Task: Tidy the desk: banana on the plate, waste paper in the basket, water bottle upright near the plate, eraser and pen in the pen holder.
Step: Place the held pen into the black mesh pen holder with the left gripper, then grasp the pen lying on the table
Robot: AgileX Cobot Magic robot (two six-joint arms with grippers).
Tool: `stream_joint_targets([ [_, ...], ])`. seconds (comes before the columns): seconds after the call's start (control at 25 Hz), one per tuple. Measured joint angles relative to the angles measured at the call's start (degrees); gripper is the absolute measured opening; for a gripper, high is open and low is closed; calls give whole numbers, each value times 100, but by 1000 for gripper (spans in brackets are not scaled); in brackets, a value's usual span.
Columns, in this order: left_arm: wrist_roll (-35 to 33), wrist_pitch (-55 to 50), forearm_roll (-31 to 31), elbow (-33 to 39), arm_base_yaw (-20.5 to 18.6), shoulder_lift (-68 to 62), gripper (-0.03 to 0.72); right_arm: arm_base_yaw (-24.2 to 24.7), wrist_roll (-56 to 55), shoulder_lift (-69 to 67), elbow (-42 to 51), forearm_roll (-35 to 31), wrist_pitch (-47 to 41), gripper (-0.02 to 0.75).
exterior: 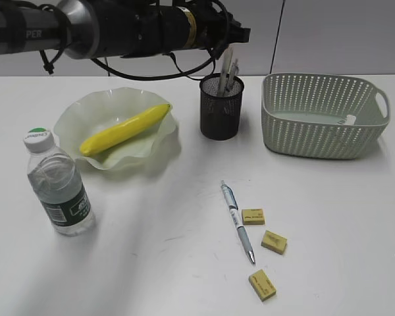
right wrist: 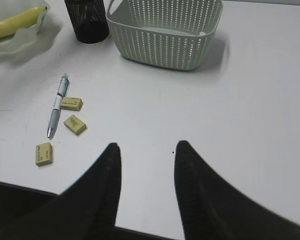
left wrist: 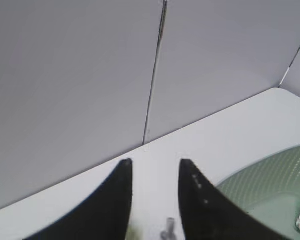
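My left gripper hangs open above the black mesh pen holder; in the left wrist view its jaws stand apart with a pen top below the gap. Pens stick up out of the holder. A further pen lies on the desk with three yellow erasers beside it. The banana lies on the plate. The water bottle stands upright left of the plate. A small white scrap lies in the basket. My right gripper is open over the desk's near edge.
The left arm stretches across the back of the desk from the left. The basket stands right of the pen holder. Bare white desk lies ahead of the right gripper.
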State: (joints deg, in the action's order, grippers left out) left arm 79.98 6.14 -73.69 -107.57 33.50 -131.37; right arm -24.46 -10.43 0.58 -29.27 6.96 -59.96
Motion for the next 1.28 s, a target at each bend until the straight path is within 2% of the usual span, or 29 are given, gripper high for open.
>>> stream_joint_targets([
  [0.08, 0, 5, 0, -19, 0, 12, 311, 0, 0, 0, 0, 0, 0, 282],
  [0.16, 0, 16, 11, 11, 0, 122, 344, 0, 0, 0, 0, 0, 0, 271],
  [0.32, 7, 90, -103, 603, 93, 1022, 302, 0, 0, 0, 0, 0, 0, 258],
  [0.44, 1, 122, -531, 1638, 174, 2167, 237, 0, 0, 0, 0, 0, 0, 258],
  [0.52, 1, -113, -675, 2648, 194, 3105, 219, 0, 0, 0, 0, 0, 0, 258],
  [0.64, -6, -991, -663, 4204, 189, 4513, 212, 0, 0, 0, 0, 0, 0, 258],
  [0.72, -286, -1683, -518, 5139, 183, 5446, 211, 0, 0, 0, 0, 0, 0, 258],
  [0.76, -737, -1959, -200, 5576, 183, 5932, 211, 0, 0, 0, 0, 0, 0, 257],
  [0.8, -1466, -2335, 316, 5930, 183, 6373, 211, 0, 0, 0, 0, 0, 0, 257],
  [0.92, -4153, -4027, 2358, 6382, 183, 7196, 211, 0, 0, 0, 0, 0, 0, 257],
  [0.96, -4739, -4684, 2980, 6426, 177, 7373, 211, 0, 0, 0, 0, 0, 0, 257],
  [1.04, -5302, -5455, 4007, 6469, 177, 7813, 211, 0, 0, 0, 0, 0, 0, 257],
  [1.12, -5654, -5655, 4966, 6481, 177, 8793, 214, 0, 0, 0, 0, -4, 0, 257],
  [1.2, -5948, -5713, 5497, 6521, 182, 9718, 240, 0, 0, 0, 0, -70, 0, 257],
  [1.28, -6303, -5971, 5830, 6677, 182, 10581, 302, 0, 0, 0, 0, -114, 0, 257],
])
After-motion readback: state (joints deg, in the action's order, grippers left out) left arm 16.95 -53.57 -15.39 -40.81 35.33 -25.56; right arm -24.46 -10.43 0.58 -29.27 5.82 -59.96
